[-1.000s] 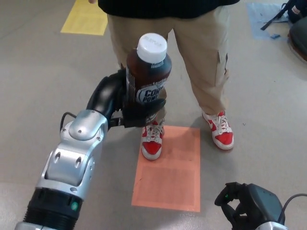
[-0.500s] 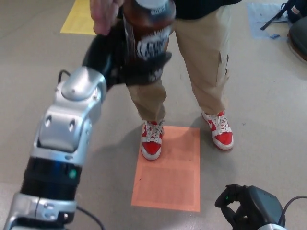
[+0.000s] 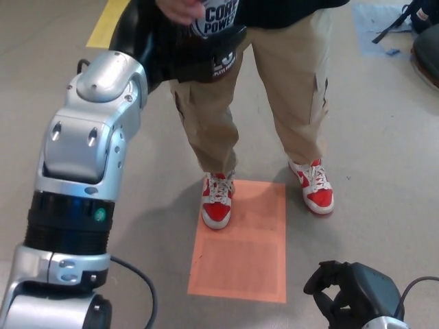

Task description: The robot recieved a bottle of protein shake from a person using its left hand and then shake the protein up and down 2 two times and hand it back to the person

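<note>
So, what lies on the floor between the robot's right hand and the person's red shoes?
In the head view, an orange rectangle on the floor lies between the right hand and the red shoes; one shoe's toe rests on it.

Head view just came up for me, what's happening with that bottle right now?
The left robot hand is raised to the top of the picture, shut on the protein shake bottle, of which only the labelled lower part shows. A person's hand is right at the bottle, though whether it grips it is unclear. The person stands close in front, one red and white shoe on the orange floor mat. The right robot hand hangs low, holding nothing.
</note>
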